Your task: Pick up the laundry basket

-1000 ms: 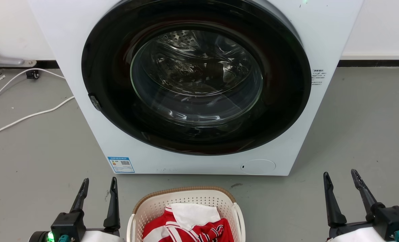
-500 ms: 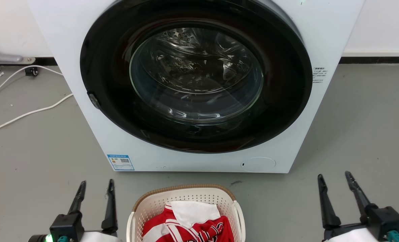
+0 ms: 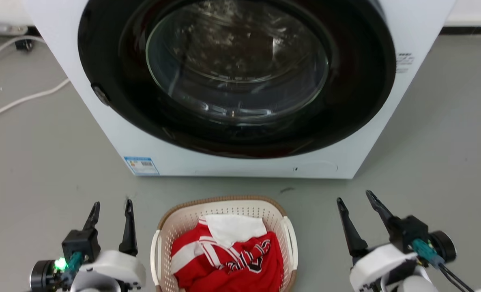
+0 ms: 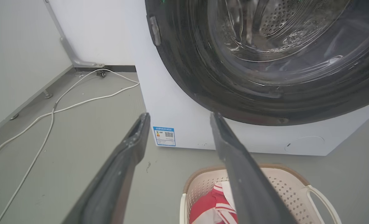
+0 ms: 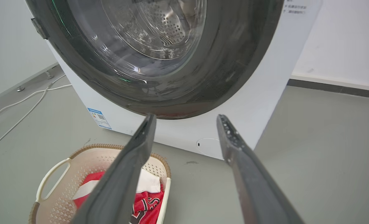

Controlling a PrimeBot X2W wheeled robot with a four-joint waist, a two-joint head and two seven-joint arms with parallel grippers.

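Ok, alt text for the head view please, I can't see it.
A cream laundry basket holding red and white clothes sits on the grey floor before a white washing machine, left claw and right claw open either side.

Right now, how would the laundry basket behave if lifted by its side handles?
The laundry basket is perforated plastic, so probably light and a bit flexible. The clothes inside are soft and may shift, tilting it slightly.

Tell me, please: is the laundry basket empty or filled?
Filled, partly at least: the laundry basket holds red and white clothes, which lie inside its perforated walls.
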